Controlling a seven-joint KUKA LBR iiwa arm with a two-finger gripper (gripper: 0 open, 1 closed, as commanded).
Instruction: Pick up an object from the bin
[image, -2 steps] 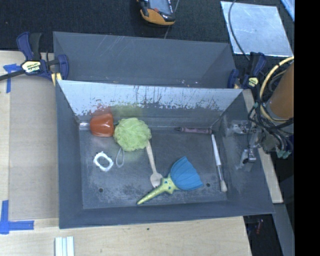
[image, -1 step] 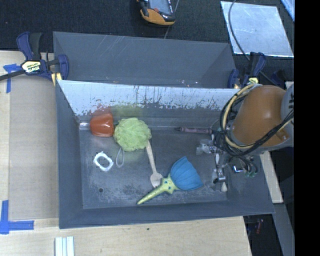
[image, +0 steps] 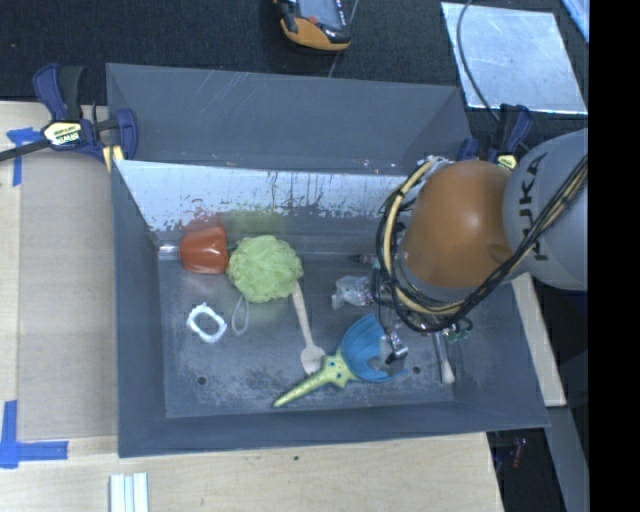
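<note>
My gripper (image: 395, 350) hangs under the arm's orange cover at the right of the bin, low over the right edge of a blue round thing (image: 360, 350). A yellow-green pointed piece (image: 312, 383) sticks out from the blue thing toward the front left. A small clear crumpled thing (image: 350, 291) lies just left of the gripper. A pale stick (image: 444, 360) lies to its right, near the bin's right wall.
A green fluffy scrubber (image: 265, 267) with a long pale handle (image: 306, 330) lies mid-bin. A red rounded thing (image: 204, 248) sits at the back left, and a small white ring (image: 207, 323) lies on the left floor. The arm covers the bin's right side.
</note>
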